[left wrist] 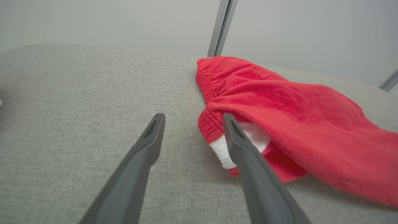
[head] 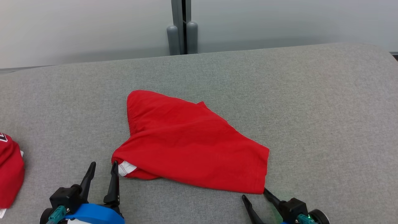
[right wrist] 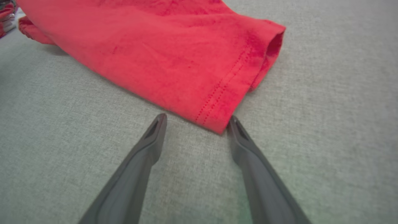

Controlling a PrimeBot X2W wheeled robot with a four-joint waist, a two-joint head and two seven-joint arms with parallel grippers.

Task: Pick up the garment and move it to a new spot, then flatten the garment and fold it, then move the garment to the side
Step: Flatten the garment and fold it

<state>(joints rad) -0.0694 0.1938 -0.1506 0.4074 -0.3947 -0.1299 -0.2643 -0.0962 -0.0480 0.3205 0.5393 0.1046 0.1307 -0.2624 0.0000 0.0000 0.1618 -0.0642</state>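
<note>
Dark-fingered left end effector [head: 104,163] stands open and empty, with one tip just beside the elastic waistband of the red soft-fabric garment [head: 186,146]. The right end effector [head: 254,193] is open too, with one tip at the garment's hemmed corner. The garment lies loosely folded on the grey woven-fabric counter [head: 311,109]. Another red cloth [head: 9,177] lies well apart, to the left.

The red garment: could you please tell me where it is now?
Head view: the red garment lies centrally on the grey surface, its near corners beside the left gripper and right gripper.
</note>
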